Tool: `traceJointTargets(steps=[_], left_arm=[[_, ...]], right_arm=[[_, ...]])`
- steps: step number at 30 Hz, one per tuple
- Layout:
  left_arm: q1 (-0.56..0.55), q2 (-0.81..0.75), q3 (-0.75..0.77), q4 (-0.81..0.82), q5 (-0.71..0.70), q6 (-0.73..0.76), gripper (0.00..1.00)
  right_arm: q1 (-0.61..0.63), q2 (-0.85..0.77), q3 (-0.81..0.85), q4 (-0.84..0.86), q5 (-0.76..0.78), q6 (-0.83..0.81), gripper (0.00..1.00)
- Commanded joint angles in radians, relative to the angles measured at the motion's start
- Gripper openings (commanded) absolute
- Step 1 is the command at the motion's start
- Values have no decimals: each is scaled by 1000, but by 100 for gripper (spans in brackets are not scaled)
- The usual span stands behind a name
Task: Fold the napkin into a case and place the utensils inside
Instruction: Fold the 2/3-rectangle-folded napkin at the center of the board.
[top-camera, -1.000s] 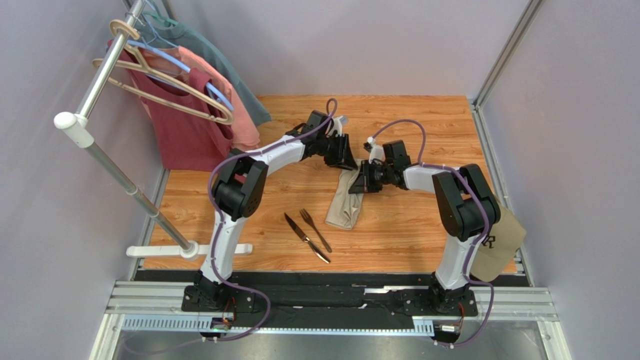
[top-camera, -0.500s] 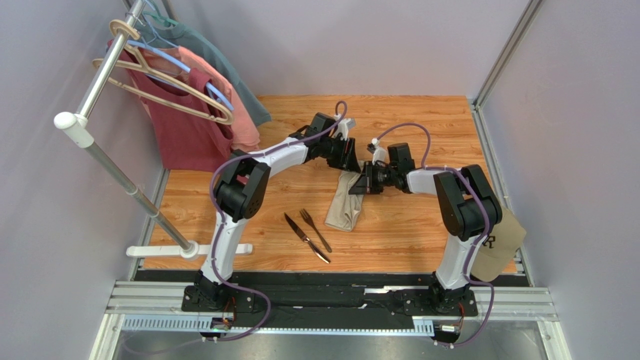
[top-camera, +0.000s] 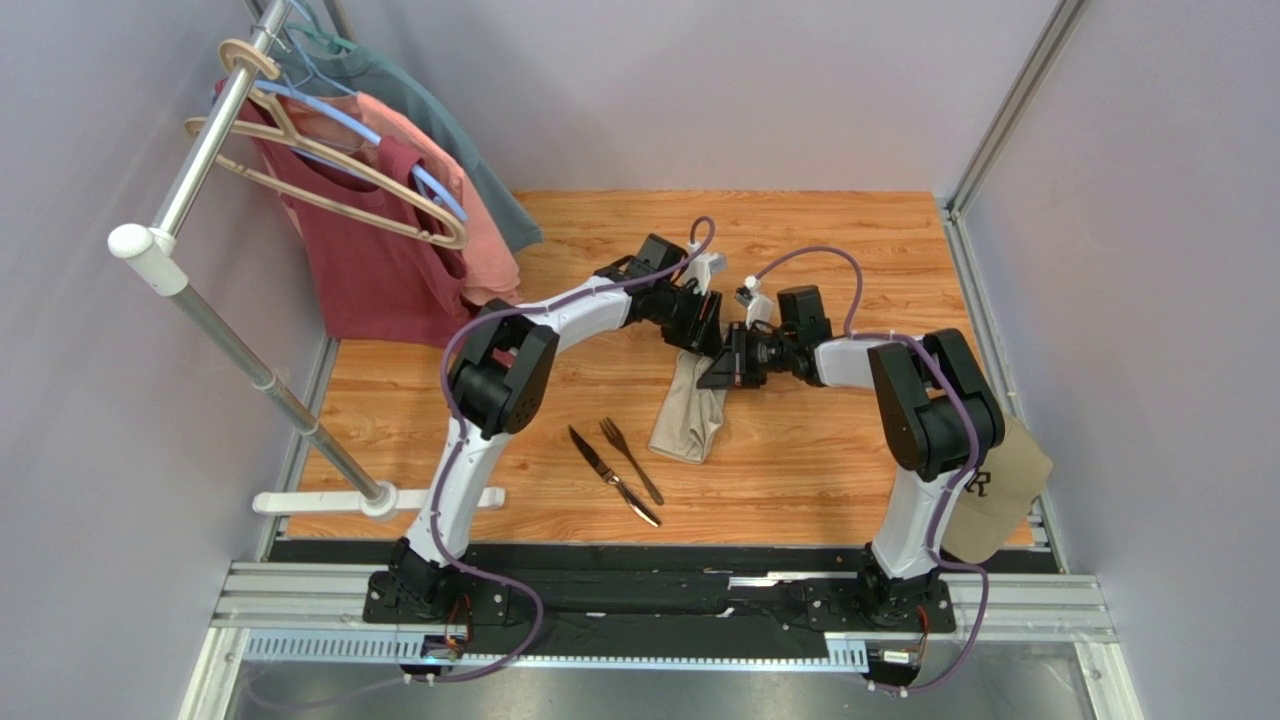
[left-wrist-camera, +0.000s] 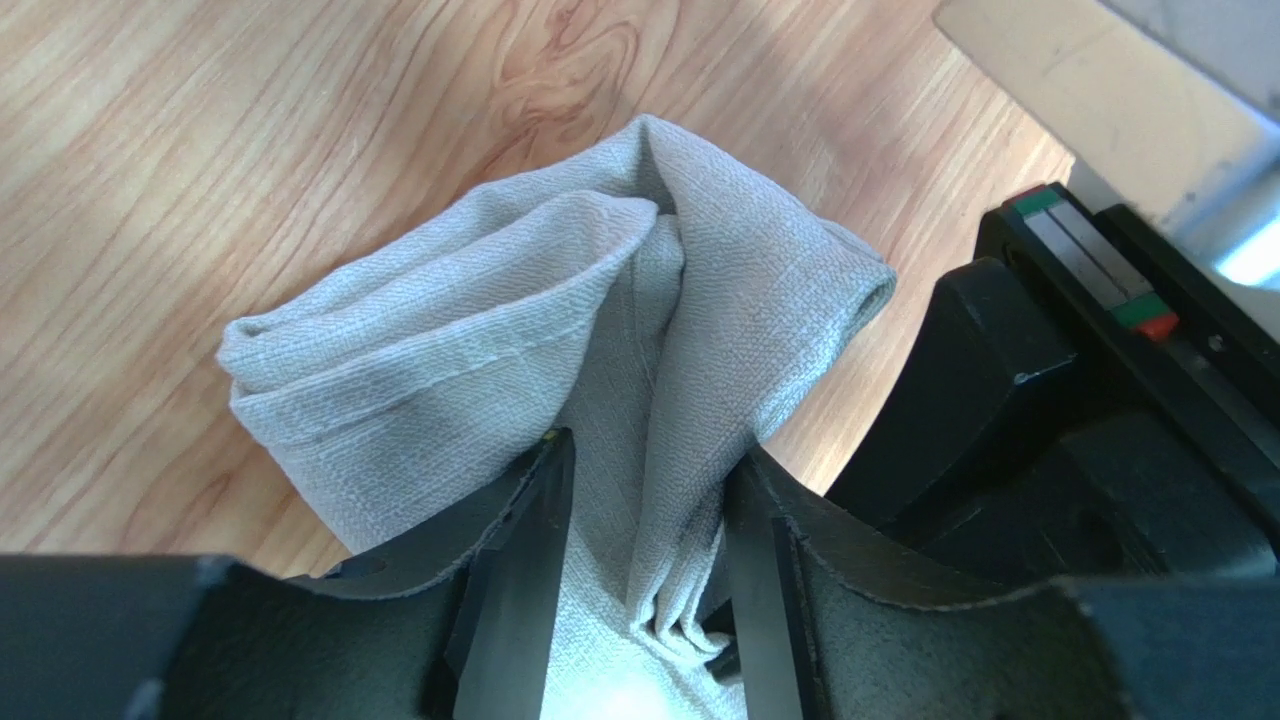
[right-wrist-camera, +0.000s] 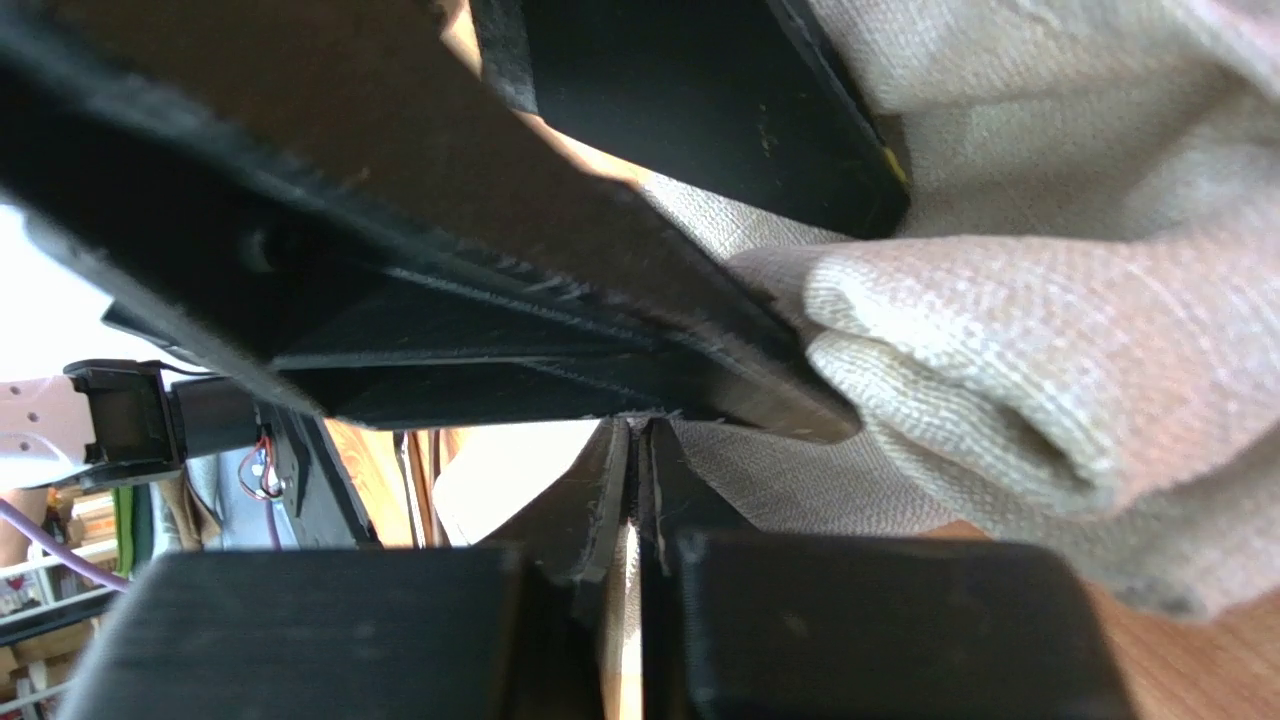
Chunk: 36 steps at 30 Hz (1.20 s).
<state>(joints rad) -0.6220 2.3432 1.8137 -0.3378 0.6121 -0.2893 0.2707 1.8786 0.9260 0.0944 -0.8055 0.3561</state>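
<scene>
The napkin (top-camera: 688, 417) lies a little right of the centre of the tabletop (top-camera: 842, 240) as a narrow, rumpled strip, its length running from about 1 o'clock down to 7 o'clock. Both arms meet at its far end. The left hand (top-camera: 700, 336) comes in from 10 o'clock. In its wrist view its fingers (left-wrist-camera: 519, 555) stand apart astride a bunched fold of the cloth (left-wrist-camera: 451, 345), which sits loosely between them. The right hand (top-camera: 717, 372) reaches in from 3 o'clock. Its wrist view shows the fingers (right-wrist-camera: 594, 503) pressed together on a thin edge of the napkin (right-wrist-camera: 1052, 330), with one finger of the left hand crossing just above.

The fork (top-camera: 633, 462) and knife (top-camera: 613, 476) lie side by side on the bare wood at the napkin's 8 o'clock, near it but not touching. A tan cap (top-camera: 1004, 488) hangs off the 4 o'clock corner, and shirts (top-camera: 376, 225) hang on a rack at 10 o'clock.
</scene>
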Motion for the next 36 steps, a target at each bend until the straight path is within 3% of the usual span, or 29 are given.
traceJointTargets(steps=[1, 4, 10, 13, 17, 23, 27, 30, 36], left_arm=[[-7, 24, 44, -14, -18, -14, 50], [-1, 24, 44, 3, -72, -91, 26], [28, -31, -62, 167, -95, -270, 8], [42, -61, -152, 280, -84, -353, 6], [56, -79, -237, 434, -46, -479, 3], [59, -81, -303, 563, -26, -582, 0], [61, -102, -353, 625, -46, -613, 0], [59, -116, -378, 638, -66, -623, 0], [59, -137, -401, 631, -93, -660, 0]], right_arm=[[-2, -12, -6, 44, -21, 12, 7], [-5, -24, -16, 25, 2, 29, 15], [-14, -143, -53, -120, 81, 115, 30], [-44, -197, -108, -176, 77, 155, 36], [-99, -263, -187, -124, 14, 233, 42], [-65, -257, -182, -114, 0, 233, 45], [-27, -234, -151, -111, 16, 251, 41], [16, -205, -139, -62, -15, 293, 32], [91, -136, -157, -5, 37, 343, 27]])
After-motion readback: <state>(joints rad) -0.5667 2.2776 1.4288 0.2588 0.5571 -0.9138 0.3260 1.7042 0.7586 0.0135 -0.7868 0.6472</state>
